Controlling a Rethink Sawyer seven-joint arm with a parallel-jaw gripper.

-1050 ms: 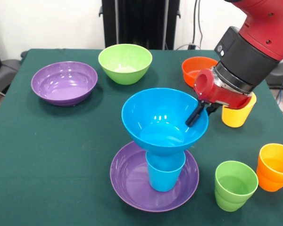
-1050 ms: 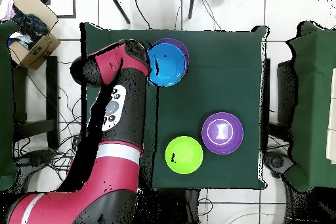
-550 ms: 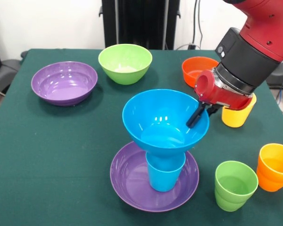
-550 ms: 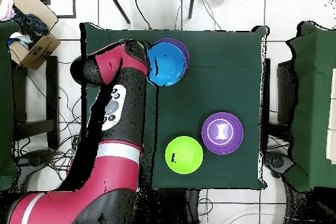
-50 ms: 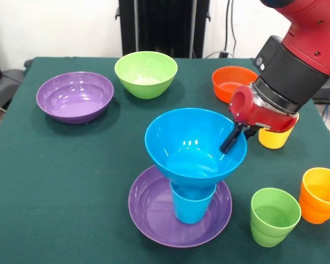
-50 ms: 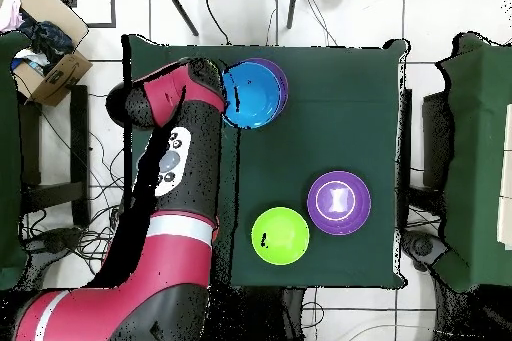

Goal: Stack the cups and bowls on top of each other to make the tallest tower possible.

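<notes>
The tower (image 5: 187, 187) is made up of a wide purple bowl (image 5: 148, 212) as base, a blue cup (image 5: 192, 204) standing upright in it, and a deep blue bowl (image 5: 195, 144) seated on the cup's mouth, its rim tilted slightly. The tool (image 5: 231, 138) is found at that bowl's rim on the side toward the yellow cup (image 5: 275, 137): one dark finger is seen reaching down inside the rim, and the rim appears to be clamped between the fingers, though the outer finger is hidden behind the bowl wall. In the overhead view the blue bowl (image 6: 254, 97) is seen covering most of the purple bowl (image 6: 280, 75), with the tool (image 6: 229, 99) at its edge.

The red and black arm (image 5: 297, 66) is brought down from above at a slant, its red wrist held just above the bowl's rim and in front of the yellow cup.

Just behind the tool an orange bowl (image 5: 231, 82) is placed. Nearer the camera than the tool, a green cup (image 5: 274, 215) and an orange cup (image 5: 320, 195) are set side by side. Well apart from the tool, across the tower, a light green bowl (image 5: 146, 73) and a second purple bowl (image 5: 74, 97) are laid out. Everything is carried on a worktop (image 5: 60, 181) covered in dark green cloth. A white wall and a black upright stand are seen behind it.
</notes>
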